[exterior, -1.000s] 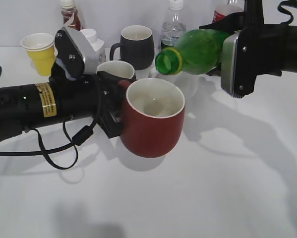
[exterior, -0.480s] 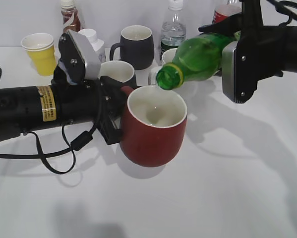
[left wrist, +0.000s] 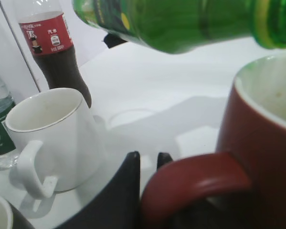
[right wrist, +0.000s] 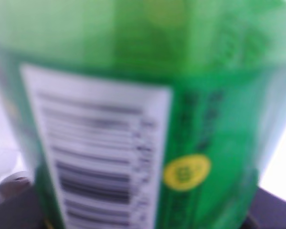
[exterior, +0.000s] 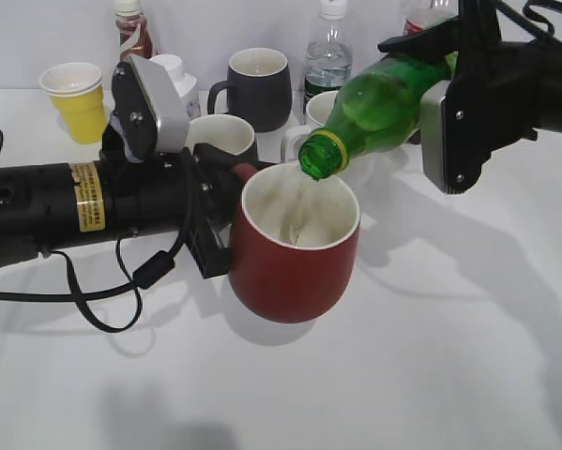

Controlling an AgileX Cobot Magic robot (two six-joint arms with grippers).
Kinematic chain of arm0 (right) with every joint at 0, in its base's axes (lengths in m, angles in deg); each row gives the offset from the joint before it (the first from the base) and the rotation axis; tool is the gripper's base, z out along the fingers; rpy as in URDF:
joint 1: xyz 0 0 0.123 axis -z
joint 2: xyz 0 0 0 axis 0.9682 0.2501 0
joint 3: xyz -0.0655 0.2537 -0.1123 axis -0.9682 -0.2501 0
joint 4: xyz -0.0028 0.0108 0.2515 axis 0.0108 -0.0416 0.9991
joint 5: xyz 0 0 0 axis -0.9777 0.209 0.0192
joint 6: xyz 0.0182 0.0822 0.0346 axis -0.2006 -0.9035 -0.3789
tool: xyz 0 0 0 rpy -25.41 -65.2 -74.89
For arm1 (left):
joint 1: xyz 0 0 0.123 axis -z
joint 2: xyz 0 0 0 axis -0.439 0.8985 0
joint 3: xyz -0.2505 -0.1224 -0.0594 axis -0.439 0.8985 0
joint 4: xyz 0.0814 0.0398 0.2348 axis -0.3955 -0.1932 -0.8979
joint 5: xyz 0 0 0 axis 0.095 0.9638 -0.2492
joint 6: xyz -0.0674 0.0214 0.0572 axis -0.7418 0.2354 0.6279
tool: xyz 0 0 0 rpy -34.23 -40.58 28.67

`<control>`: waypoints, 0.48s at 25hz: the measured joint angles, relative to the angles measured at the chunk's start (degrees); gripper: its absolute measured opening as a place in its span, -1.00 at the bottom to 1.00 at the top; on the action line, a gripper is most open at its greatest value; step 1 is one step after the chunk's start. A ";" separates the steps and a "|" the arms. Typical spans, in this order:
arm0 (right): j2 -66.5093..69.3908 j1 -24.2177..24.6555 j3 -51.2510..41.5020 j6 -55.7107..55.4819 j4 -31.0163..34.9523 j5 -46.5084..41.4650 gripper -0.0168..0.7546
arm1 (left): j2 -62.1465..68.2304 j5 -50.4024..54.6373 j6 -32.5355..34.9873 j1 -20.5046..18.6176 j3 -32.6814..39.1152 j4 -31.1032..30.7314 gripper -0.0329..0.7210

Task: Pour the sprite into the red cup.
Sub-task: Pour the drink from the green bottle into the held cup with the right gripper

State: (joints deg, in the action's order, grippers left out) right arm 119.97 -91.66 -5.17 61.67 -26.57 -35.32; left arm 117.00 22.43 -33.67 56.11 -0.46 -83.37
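Note:
The red cup (exterior: 295,258) is held above the table by its handle in my left gripper (exterior: 213,217), which is shut on the handle (left wrist: 195,179). My right gripper (exterior: 431,122) is shut on the sprite (exterior: 374,108), a green bottle tilted mouth-down to the left. Its open mouth (exterior: 320,159) with the yellow neck ring hangs over the cup's far rim. A thin stream runs into the cup's white inside. In the left wrist view the sprite (left wrist: 181,24) crosses above the red cup (left wrist: 262,143). The right wrist view is filled by the sprite's label and barcode (right wrist: 133,119).
Behind stand a black mug (exterior: 259,86), a second mug (exterior: 220,136), a white mug (left wrist: 54,133), a clear water bottle (exterior: 328,52), a cola bottle (left wrist: 54,47), a yellow paper cup (exterior: 74,98) and a sauce bottle (exterior: 132,28). A black cable (exterior: 121,281) loops under my left arm.
The sprite has tipped further, its mouth dropping lower over the cup's rim, and liquid now runs into the cup. The cup has shifted slightly right and down.

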 joint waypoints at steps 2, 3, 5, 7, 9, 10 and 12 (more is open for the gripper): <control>0.00 0.00 0.00 1.06 0.65 0.05 0.10 | 0.00 0.00 0.00 0.00 0.00 -0.02 -0.70; 0.00 0.00 0.00 1.52 0.89 0.11 0.10 | 0.00 0.00 0.00 0.00 0.00 -0.02 -0.70; 0.00 0.00 0.00 1.90 1.16 0.35 0.10 | 0.00 0.00 0.00 0.00 0.00 -0.08 -0.70; 0.00 0.00 0.00 2.44 1.31 0.41 0.10 | 0.00 0.00 -0.02 0.00 0.00 -0.33 -0.70; 0.00 0.00 0.00 2.84 1.80 0.41 0.10 | 0.00 0.00 -0.02 0.00 0.00 -0.50 -0.70; 0.00 0.00 0.00 3.05 2.14 0.46 0.10 | 0.00 0.00 -0.02 0.00 0.00 -0.50 -0.70; 0.00 0.00 0.00 3.52 2.74 0.48 0.10 | 0.00 0.00 -0.02 0.00 0.00 -0.50 -0.70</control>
State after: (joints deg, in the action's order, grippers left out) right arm 119.97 -91.66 -5.17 65.19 -23.83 -34.84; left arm 117.00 22.43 -33.69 56.11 -0.46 -83.88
